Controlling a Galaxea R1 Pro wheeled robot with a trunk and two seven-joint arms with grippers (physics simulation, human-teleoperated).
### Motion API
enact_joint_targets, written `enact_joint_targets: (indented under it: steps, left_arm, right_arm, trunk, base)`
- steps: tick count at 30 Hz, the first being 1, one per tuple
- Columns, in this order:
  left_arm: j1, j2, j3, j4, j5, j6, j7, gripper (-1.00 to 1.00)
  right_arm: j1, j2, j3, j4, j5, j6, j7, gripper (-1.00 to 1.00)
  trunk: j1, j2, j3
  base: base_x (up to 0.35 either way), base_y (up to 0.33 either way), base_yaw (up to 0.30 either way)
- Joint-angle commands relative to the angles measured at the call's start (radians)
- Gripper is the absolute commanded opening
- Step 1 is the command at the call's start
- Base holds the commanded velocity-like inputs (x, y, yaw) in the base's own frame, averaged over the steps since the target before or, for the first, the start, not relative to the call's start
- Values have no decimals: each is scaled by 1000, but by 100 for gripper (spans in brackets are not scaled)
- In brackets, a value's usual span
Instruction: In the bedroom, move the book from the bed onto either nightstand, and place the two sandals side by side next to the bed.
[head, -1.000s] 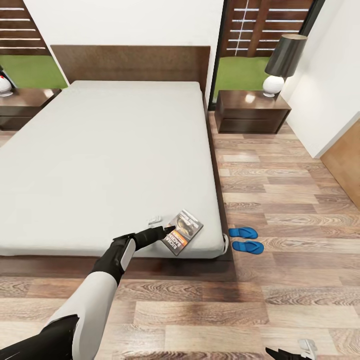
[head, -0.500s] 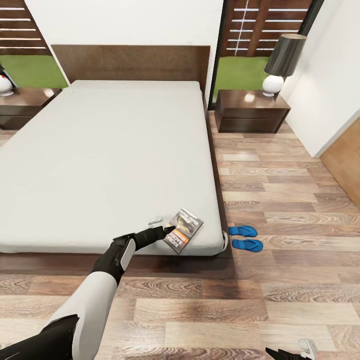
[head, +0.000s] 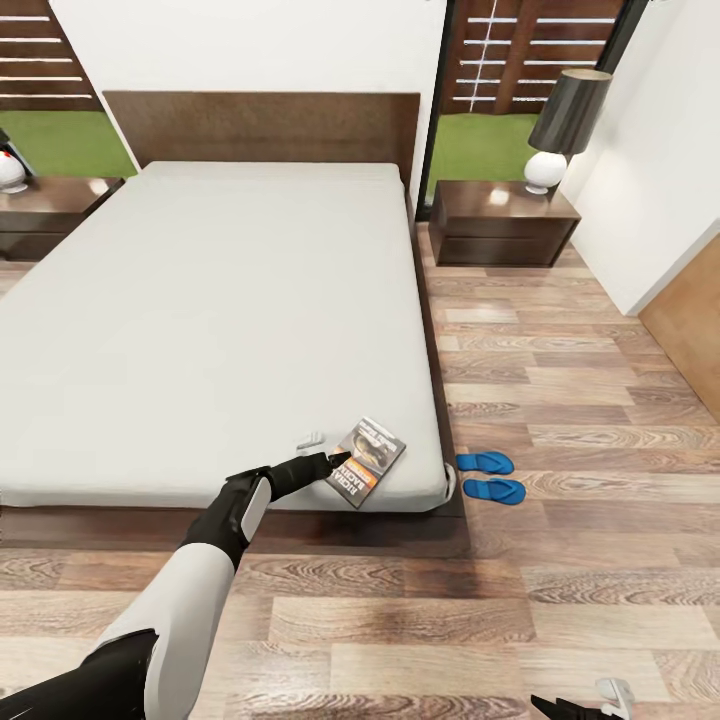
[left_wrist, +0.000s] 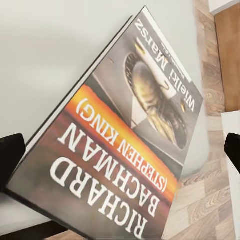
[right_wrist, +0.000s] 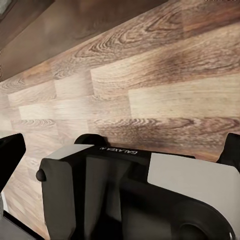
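Our left claw (head: 335, 458) reaches over the bed's (head: 200, 320) near edge, its fingers spread open around the book's (head: 367, 461) near-left edge. The book lies flat on the mattress near the near-right corner. Just right of that corner, two sandals (head: 490, 477) sit side by side on the floor (head: 560, 560). Our right claw (head: 590, 703) is open.

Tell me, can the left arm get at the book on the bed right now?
Probably yes. The left gripper is already at the book's near edge, on the bed corner, its fingers open either side in the wrist view, with nothing between them and the cover.
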Motion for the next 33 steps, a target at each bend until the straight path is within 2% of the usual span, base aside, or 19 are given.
enact_joint_targets:
  steps: [1, 8, 12, 14, 33]
  left_arm:
    - [-1, -1, 8, -1, -1, 9, -6, 100]
    - [-1, -1, 8, -1, 5, 9, -6, 100]
    - [-1, -1, 8, -1, 62, 9, -4, 100]
    - [-1, -1, 7, -1, 70, 9, -4, 100]
    - [0, -1, 6, -1, 77, 10, -7, 100]
  right_arm:
    - [0, 1, -6, 0, 4, 6, 4, 100]
    - [0, 1, -6, 0, 4, 6, 4, 100]
    - [0, 1, -6, 0, 4, 6, 4, 100]
    - [0, 1, -6, 0, 4, 6, 4, 100]
    - [0, 1, -6, 0, 4, 6, 5, 100]
  trunk:
    - [-4, 7, 3]
    - [-31, 56, 25]
    - [-46, 84, 37]
    - [-54, 98, 43]
    - [-127, 231, 103]
  base:
    - [0, 0, 0]
    - [0, 0, 0]
    - [0, 0, 0]
    - [0, 0, 0]
    - [0, 0, 0]
